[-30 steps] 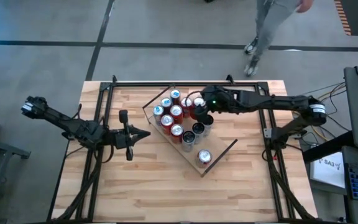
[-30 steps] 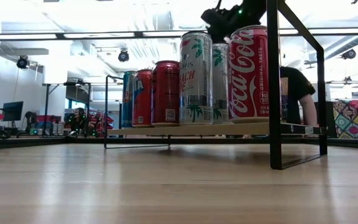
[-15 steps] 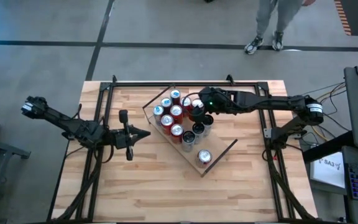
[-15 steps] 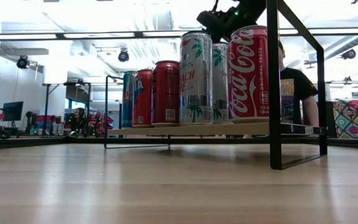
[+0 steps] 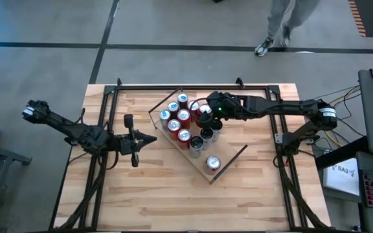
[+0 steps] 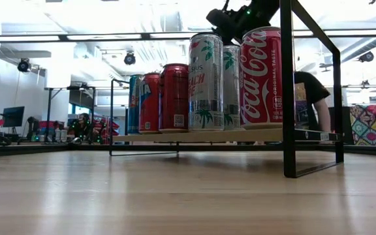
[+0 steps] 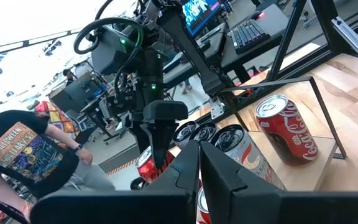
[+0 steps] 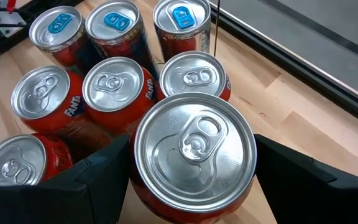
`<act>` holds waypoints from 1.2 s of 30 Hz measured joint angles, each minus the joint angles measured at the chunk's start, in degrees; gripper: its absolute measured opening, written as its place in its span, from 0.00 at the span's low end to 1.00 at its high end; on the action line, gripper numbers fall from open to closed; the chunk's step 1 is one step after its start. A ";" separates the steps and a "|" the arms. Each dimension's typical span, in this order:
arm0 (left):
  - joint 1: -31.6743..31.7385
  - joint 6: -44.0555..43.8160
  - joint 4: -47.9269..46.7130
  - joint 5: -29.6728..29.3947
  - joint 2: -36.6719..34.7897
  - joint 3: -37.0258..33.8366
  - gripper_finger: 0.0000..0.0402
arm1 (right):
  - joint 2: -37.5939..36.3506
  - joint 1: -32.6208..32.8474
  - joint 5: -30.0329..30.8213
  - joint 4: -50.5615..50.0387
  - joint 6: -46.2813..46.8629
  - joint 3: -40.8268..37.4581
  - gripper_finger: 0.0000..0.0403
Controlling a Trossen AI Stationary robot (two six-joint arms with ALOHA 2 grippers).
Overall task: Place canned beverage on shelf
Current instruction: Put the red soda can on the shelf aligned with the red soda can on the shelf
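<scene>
The shelf (image 5: 230, 157) is a light-wood board lying slantwise at mid-table, with several cans standing on it in a cluster (image 5: 181, 123) and one can alone (image 5: 212, 163) at its near end. My right gripper (image 5: 206, 111) (image 8: 191, 146) reaches in from the table's right and is closed on a red canned beverage with a silver top (image 8: 194, 149) at the cluster's far right. That can's top shows above its neighbours' tops; its bottom is hidden. My left gripper (image 5: 149, 139) (image 7: 199, 168) hovers shut over the table's left part and points at the shelf. My right gripper pinches the canned beverage by its red side wall (image 8: 143, 200) just under the top rim, with one finger (image 8: 98, 174) on each side. The fingers slant down from the table's right. The can stands upright; whether its bottom rests on the shelf is hidden by the other cans.
A black frame (image 5: 173, 87) runs round the plank table, and the shelf's own dark upright (image 6: 289, 98) rises at its corner. A person (image 5: 283, 26) walks beyond the far edge. Bare tabletop (image 5: 173, 200) lies toward the near edge.
</scene>
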 joint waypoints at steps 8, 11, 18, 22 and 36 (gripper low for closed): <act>0.00 0.00 -0.02 -0.02 0.00 0.00 0.00 | 0.00 1.45 0.43 0.11 -0.28 0.00 0.72; 0.00 0.00 -0.05 -0.04 0.00 0.00 0.00 | 0.00 1.96 0.44 0.52 0.60 0.00 0.72; 0.00 0.00 -0.05 -0.04 0.00 0.02 0.00 | 1.14 2.86 0.77 0.48 1.58 0.00 0.72; 0.00 0.00 -0.07 -0.04 0.00 0.04 0.00 | 2.36 3.03 0.67 0.52 1.68 0.04 0.72; 0.00 0.00 -0.09 -0.07 0.00 0.04 0.00 | 4.42 3.02 0.72 0.59 1.59 0.37 0.72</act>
